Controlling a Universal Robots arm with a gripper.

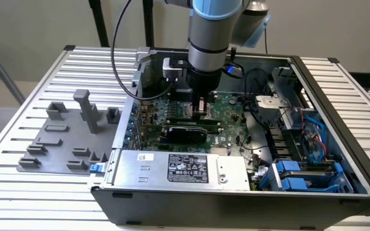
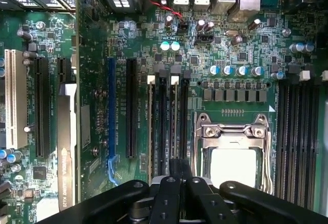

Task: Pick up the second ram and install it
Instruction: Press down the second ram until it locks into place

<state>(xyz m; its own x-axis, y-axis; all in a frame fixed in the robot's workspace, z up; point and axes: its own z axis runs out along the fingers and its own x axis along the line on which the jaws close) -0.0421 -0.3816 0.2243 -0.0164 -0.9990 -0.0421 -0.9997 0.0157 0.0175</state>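
Upper middle of the exterior view, the gripper [image 1: 201, 103] hangs low over the motherboard [image 1: 231, 107], fingers pinched on what looks like the second ram [image 2: 179, 166] seen edge-on, its long axis lined up with the memory slots [image 2: 163, 121] directly below.

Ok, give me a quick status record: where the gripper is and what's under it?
gripper: low inside the open computer case, above the motherboard
under gripper: memory slots beside the processor socket
second ram in grip: cannot tell
fixture tray: on the table, exterior view's left of case
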